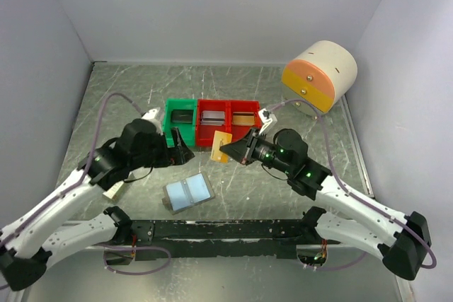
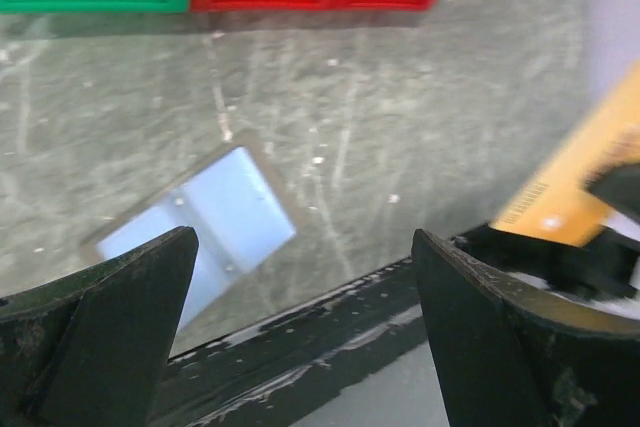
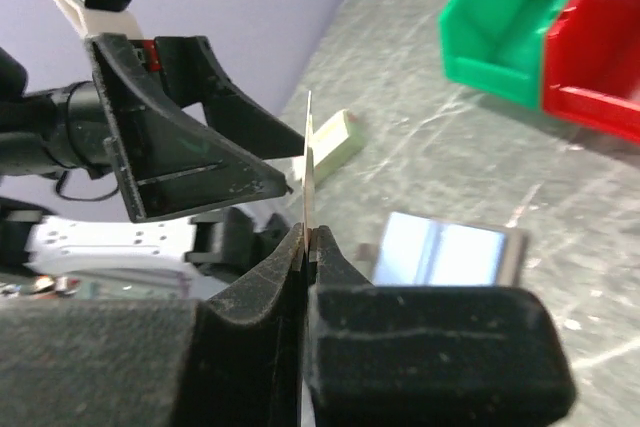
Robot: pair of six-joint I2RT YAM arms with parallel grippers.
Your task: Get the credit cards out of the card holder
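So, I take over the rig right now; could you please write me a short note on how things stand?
Left gripper: open, empty, above the table.
Right gripper: shut on one credit card, held in the air in front of the red bins.
Card holder: lies open on the table, touched by neither gripper.
Done: this card is out.
Left: set it down; check the holder, as I cannot tell whether more cards remain inside.

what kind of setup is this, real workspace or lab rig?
Likely an enclosed lab test cell: plain walls box in a marbled table, a black mounting rail runs along its near edge, and staged props such as red and green bins sit mid-table.
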